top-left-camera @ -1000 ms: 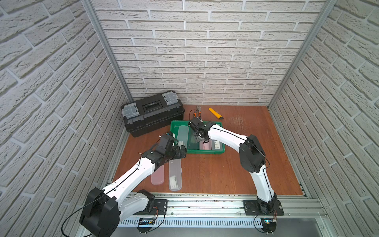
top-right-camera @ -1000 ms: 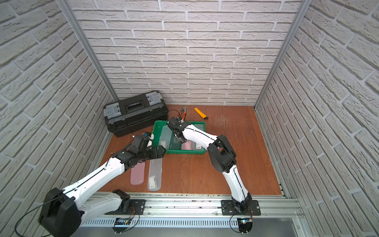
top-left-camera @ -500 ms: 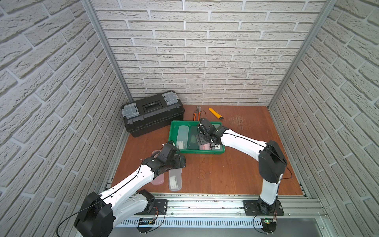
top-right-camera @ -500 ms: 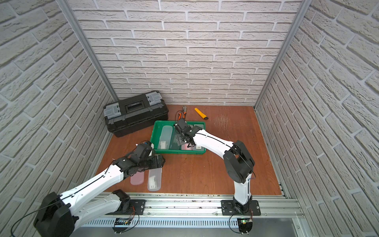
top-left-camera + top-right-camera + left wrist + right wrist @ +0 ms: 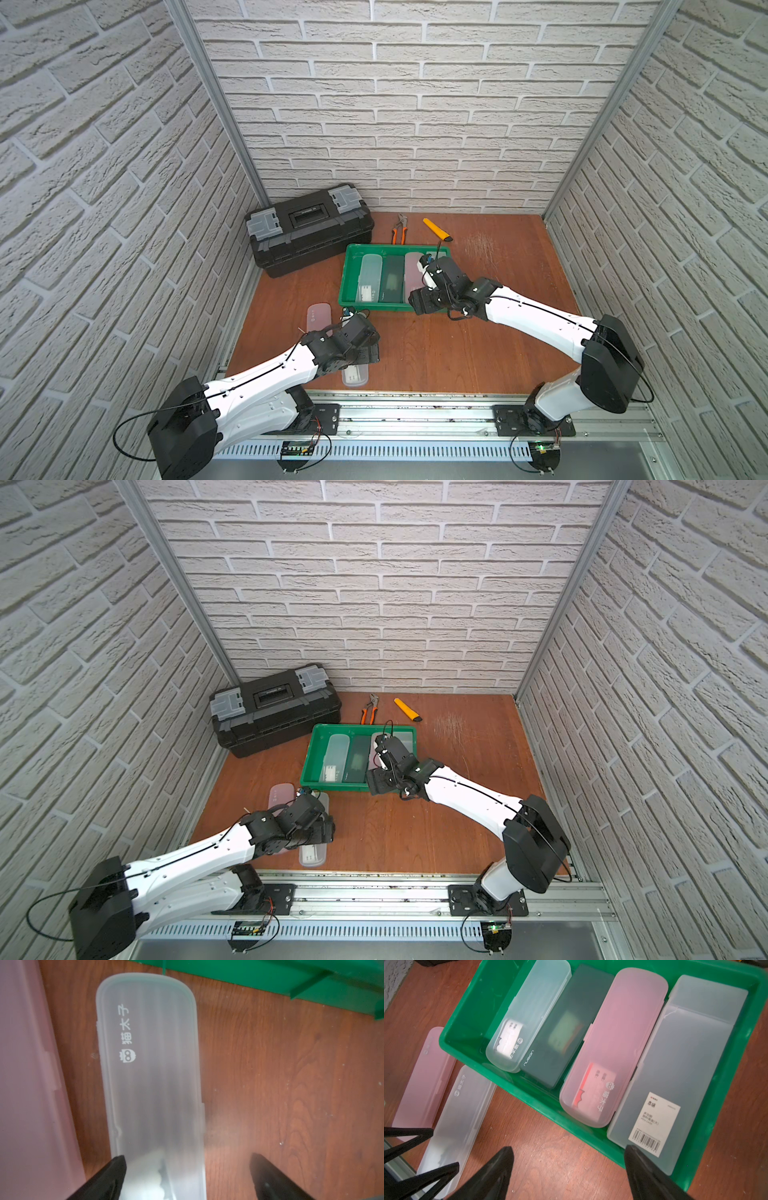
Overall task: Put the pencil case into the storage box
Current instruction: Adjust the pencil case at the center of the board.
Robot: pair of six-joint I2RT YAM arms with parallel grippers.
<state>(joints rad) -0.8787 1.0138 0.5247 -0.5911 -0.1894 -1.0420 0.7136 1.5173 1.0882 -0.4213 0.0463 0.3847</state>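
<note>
- Left gripper [image 5: 187, 1156] sits off-centre over the clear pencil case [image 5: 149, 1064]. One finger overlaps the case's long edge, while the other stands well out over bare table [image 5: 291, 1084]. Lowered like this, the first finger would likely land on the lid rather than beside it. The smooth case would then skid or pivot instead of being caught.
- Just outside that same finger lies a pink pencil case [image 5: 25, 1064], close to the clear one. The gap between them looks narrow, so a finger pressed down there could shove either case.
- Ahead of the fingertips, past the far end of the clear case, stands the storage box [image 5: 270, 972]. It already holds four other cases [image 5: 602, 1043], and only a strip along one side wall is free. A case set down anywhere else would probably ride up on the others or hang on the rim.
- Right gripper [image 5: 569, 1148] hovers above the box's near rim. If both arms work at the box at once, they could foul each other.
- Left gripper: jaws spread wide, gripping nothing. I cannot tell whether its finger touches the lid.
- Right gripper: jaws apart and empty, touching nothing that shows.
</note>
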